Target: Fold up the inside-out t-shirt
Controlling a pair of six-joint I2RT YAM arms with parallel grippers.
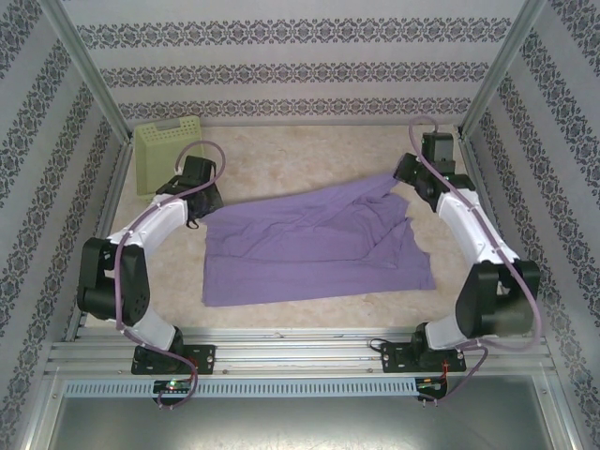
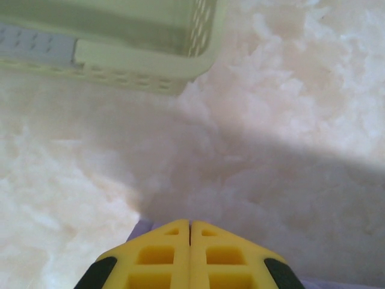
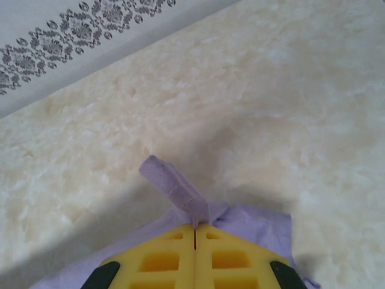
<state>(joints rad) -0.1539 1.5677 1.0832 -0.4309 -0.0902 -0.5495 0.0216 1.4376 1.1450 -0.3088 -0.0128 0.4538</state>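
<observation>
The table [image 1: 309, 159] takes up the middle of the overhead view, pale and mottled. The shirt [image 1: 309, 248] lies across its centre and lower half, between the two arms.

I'd judge the fold as barely begun. The shirt is spread wide as a rough rectangle. Its lower edge is fairly straight, and its top edge slants up from left to right between the two grippers. Long diagonal creases run across the upper part, where the cloth is bunched or partly doubled toward the upper right. No tidy halving or stacked layers show. Flattening, bringing the sides in and folding the length over all look left to do.

The cloth is plain lavender, soft and wrinkled. No lettering shows on the upward face, and I cannot pick out the sleeves or collar.

The basket [image 1: 167, 150] sits pale green in the upper left, near the shirt but apart from it. It also fills the upper left of the left wrist view.

The right gripper [image 3: 195, 227], at the shirt's upper-right corner, is clamped on the cloth, and a small tab pokes up past its yellow fingertips.

The left gripper [image 2: 190, 224], at the upper-left corner, is pressed closed with slivers of purple on either side beneath it. It looks to be pinching that corner, though the pinch itself is hidden.
</observation>
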